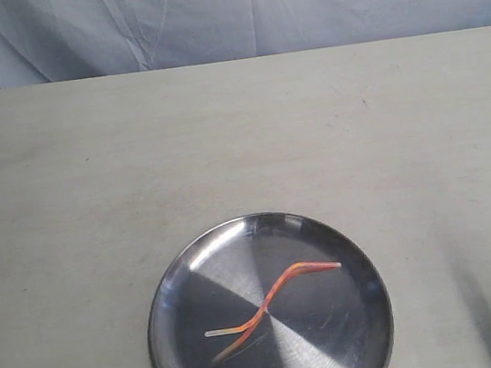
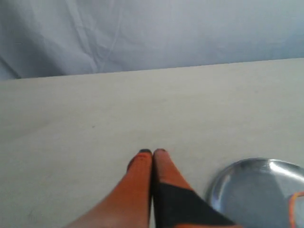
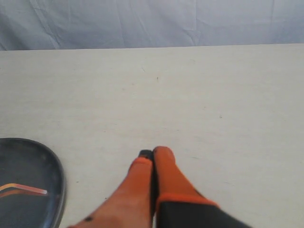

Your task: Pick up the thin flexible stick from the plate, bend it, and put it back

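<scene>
Thin stick lies on steel plate, bent into a shallow S, orange-red with pale ends. Left end effector and right end effector both clenched, empty.

A pale, faintly grained tabletop fills the exterior view, and flat on it toward six o'clock lies a round brushed-steel plate with a shallow raised rim, its nearest edge cut off.
</scene>
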